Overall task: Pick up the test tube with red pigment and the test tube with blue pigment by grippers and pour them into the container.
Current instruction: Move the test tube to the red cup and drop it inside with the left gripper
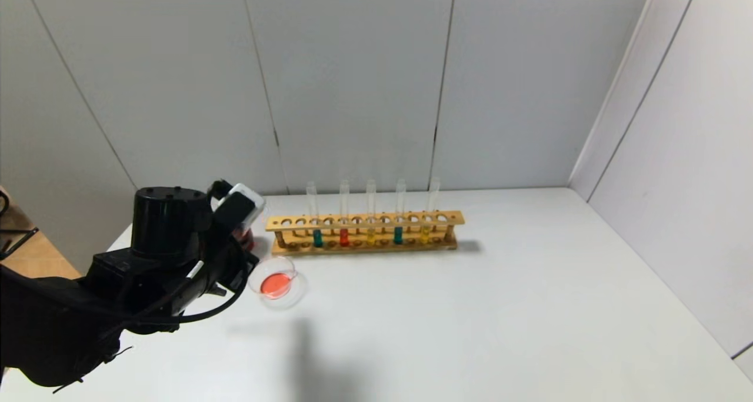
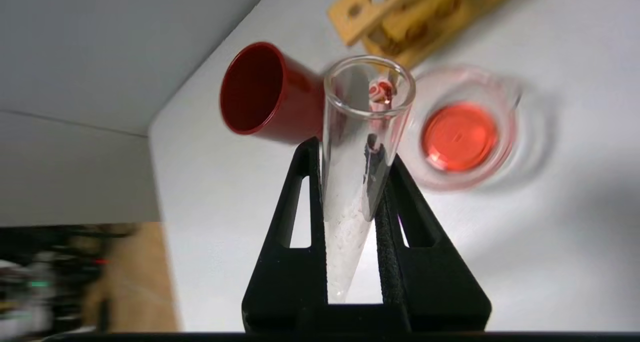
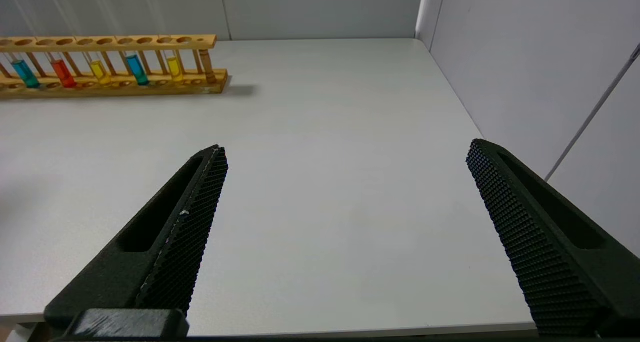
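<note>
Left gripper [image 2: 350, 242]: you have it clamped on the clear glass test tube [image 2: 357, 146], now emptied.
Container: low clear glass dish [image 1: 276, 284] at the rack's seven o'clock holds the red pigment.
Right gripper [image 3: 345, 232]: fingers apart, parked.

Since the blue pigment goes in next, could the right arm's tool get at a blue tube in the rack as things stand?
Probably yes: the right tool is open and the table before the blue tube lies bare.
</note>
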You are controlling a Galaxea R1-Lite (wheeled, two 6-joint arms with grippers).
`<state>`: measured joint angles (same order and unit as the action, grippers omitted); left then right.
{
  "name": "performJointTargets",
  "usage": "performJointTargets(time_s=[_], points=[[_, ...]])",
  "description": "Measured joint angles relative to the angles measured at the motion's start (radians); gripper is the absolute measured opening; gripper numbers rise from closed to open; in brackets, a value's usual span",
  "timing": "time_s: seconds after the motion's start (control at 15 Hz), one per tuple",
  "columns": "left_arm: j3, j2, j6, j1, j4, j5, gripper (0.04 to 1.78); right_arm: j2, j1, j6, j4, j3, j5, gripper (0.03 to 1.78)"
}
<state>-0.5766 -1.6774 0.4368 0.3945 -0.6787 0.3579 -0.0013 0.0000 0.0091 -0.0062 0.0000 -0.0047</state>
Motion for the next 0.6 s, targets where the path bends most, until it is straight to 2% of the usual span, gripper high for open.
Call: performJointTargets(time_s=[0.33,0.47,0.6], points=[[-0.096,-0.069,-0.213,-0.013,-0.210,-0.029,0.33,0.000,0.000,0.000,0.000,0.000,0.000,1.75],[-0.135,-0.088,-0.255,-0.039,-0.213,-0.041,0.33,0.000,0.000,0.000,0.000,0.000,0.000,1.75],[-0.176,-0.096,-0.279,-0.072,-0.198,-0.099,0.33,0.000,0.000,0.000,0.000,0.000,0.000,1.75]])
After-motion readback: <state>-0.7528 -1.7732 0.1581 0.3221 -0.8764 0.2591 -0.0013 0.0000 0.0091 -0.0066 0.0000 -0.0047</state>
